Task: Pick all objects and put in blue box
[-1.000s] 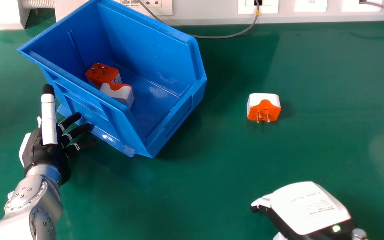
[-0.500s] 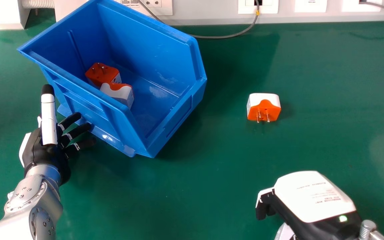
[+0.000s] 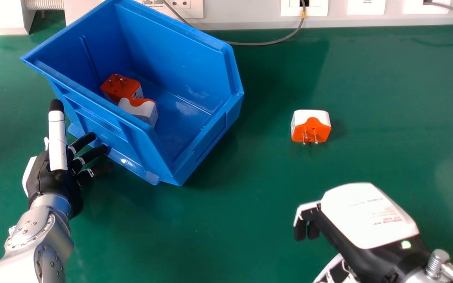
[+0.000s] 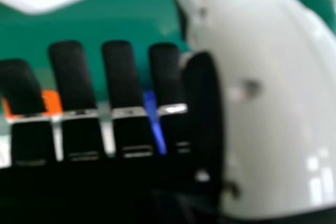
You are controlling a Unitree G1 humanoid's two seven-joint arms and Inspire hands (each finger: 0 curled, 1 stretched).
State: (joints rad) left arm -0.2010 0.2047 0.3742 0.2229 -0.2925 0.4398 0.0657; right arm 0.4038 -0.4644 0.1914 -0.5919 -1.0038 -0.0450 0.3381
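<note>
Plug adapters (image 3: 119,87) (two, orange-and-white) close together inside the blue box (image 3: 175,51)

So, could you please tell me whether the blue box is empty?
Not empty: an orange-and-white plug adapter and a second one lie inside the blue box.

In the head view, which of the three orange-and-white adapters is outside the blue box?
The adapter on the green table, right of the box; the other two adapters lie inside.

Box (image 3: 175,43) plain blue; tabletop (image 3: 226,220) green; adapters (image 3: 313,129) two-tone (orange and white, no less).
</note>
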